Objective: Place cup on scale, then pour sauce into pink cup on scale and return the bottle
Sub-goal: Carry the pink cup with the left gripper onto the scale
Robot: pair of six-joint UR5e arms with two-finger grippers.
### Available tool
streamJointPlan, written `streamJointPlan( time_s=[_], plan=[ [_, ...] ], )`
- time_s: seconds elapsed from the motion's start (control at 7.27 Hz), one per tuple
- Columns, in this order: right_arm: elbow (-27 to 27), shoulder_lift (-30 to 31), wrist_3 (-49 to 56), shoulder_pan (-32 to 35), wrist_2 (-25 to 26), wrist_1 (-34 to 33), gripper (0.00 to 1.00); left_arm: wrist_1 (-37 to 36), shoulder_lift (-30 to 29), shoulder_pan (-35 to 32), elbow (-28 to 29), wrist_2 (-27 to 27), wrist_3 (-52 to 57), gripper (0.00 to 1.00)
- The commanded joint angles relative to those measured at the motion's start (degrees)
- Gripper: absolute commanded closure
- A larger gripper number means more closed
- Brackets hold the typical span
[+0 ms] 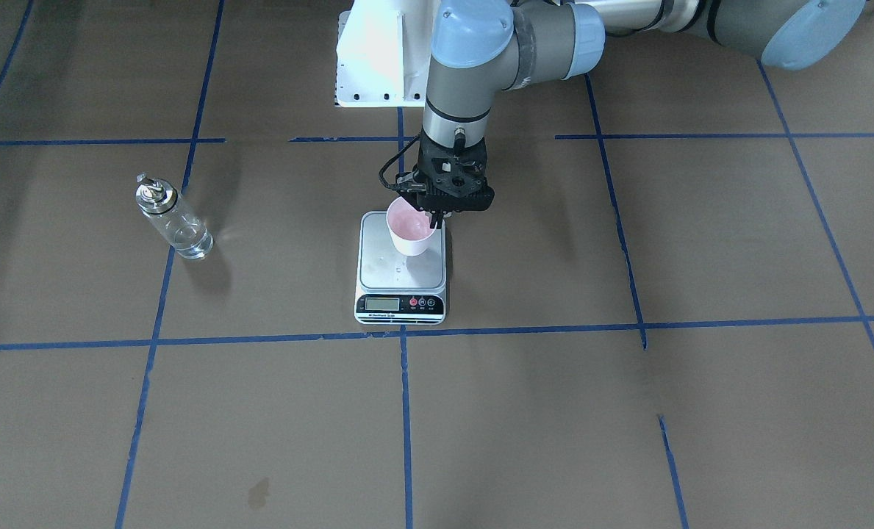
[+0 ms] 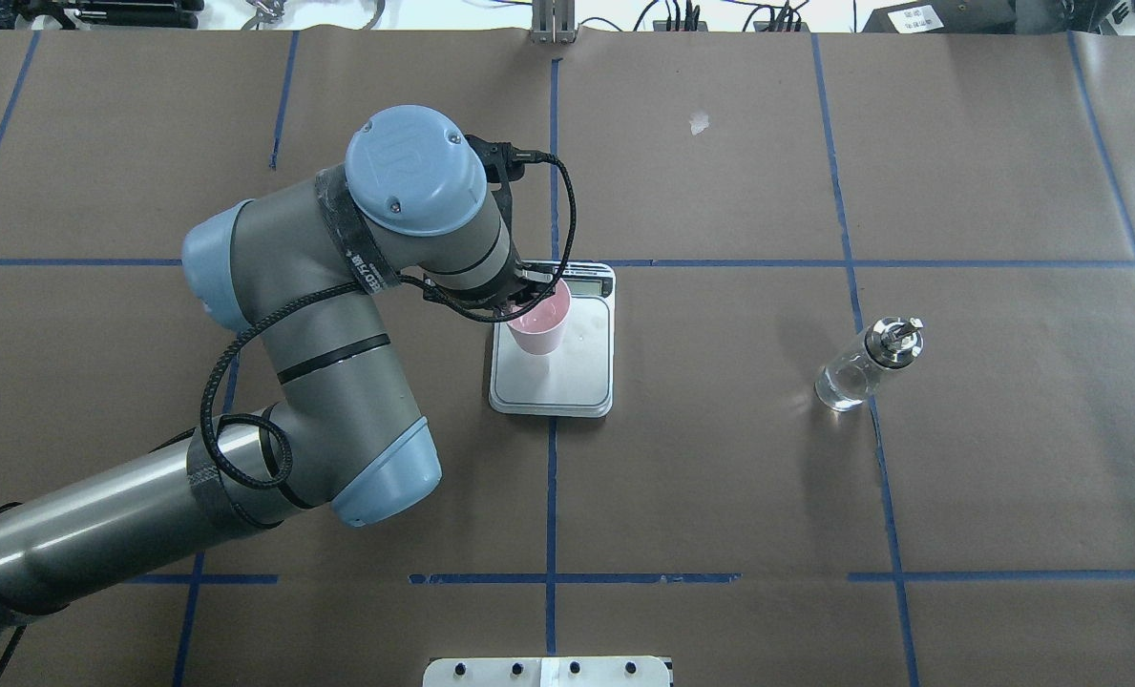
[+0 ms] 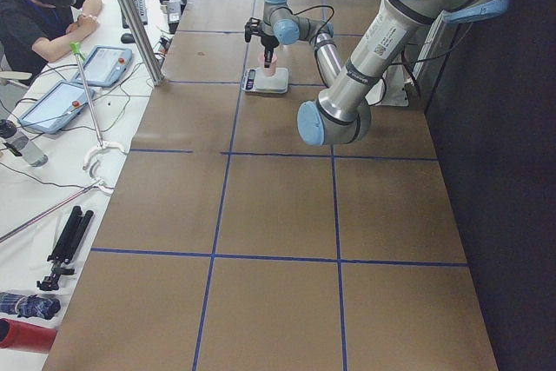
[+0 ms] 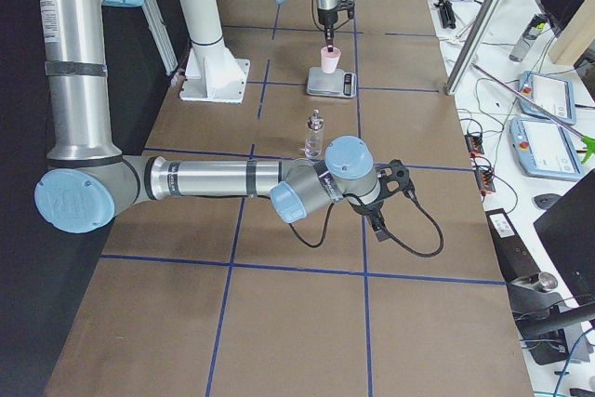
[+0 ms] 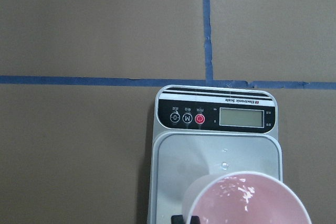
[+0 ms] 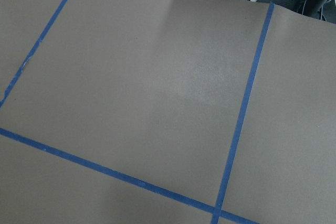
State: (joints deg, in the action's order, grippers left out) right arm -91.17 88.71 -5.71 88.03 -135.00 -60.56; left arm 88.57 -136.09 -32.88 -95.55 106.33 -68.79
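Left end effector (image 2: 527, 294) noted at the end of the arm that enters from the overhead view's left, pointing straight down over the scale (image 2: 586, 372). Its fingers are drawn narrow and pinch the rim of the cup (image 2: 538, 324) on the side nearest the arm; the left wrist view shows one dark fingertip (image 5: 179, 219) just outside the cup wall. The cup is upright, mouth up, pink inside with a few bright glints, over the platform's half on the robot's left. Whether its base touches the platform cannot be told. The scale lies flat on the brown worktop (image 2: 720, 477), with its display (image 5: 241, 116) and round buttons (image 5: 187, 118) at the end away from the robot. The display's reading is not legible. Further right, well apart from the scale, the bottle (image 2: 868, 367) stands upright on the worktop beside a blue tape line (image 2: 887, 496), metal spout on top, with nothing gripping it. The sauce (image 1: 189, 240) shows only faintly through the lower glass and its level cannot be read. The right end effector (image 4: 379, 216) appears only in the exterior right view, low over the worktop on the near side of the bottle. Whether it is wide or narrow cannot be told. Its wrist camera shows worktop and tape, with dark equipment and a white label beyond the table's edge.
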Motion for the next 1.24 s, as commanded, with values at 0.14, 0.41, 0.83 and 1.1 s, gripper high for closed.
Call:
streamJointPlan(
  time_s=[0.14, 0.41, 0.83, 1.1],
  plan=[
    [-0.06, 0.06, 0.00, 0.04, 0.00, 0.00, 0.00, 4.41, -0.57, 0.28, 3.25, -0.07, 0.06, 0.83],
    [0.03, 0.06, 0.00, 0.04, 0.00, 0.00, 0.00, 4.60, -1.19, 0.28, 4.32, -0.07, 0.06, 0.75],
    [0.03, -0.03, 0.00, -0.05, 0.00, 0.00, 0.00, 4.34, -0.76, 0.19, 3.19, -0.24, 0.59, 0.24],
    [-0.06, -0.03, -0.09, -0.05, 0.00, 0.00, 0.00, 2.50, 0.29, -1.03, -1.01, -0.16, 3.12, 0.00]
  ],
)
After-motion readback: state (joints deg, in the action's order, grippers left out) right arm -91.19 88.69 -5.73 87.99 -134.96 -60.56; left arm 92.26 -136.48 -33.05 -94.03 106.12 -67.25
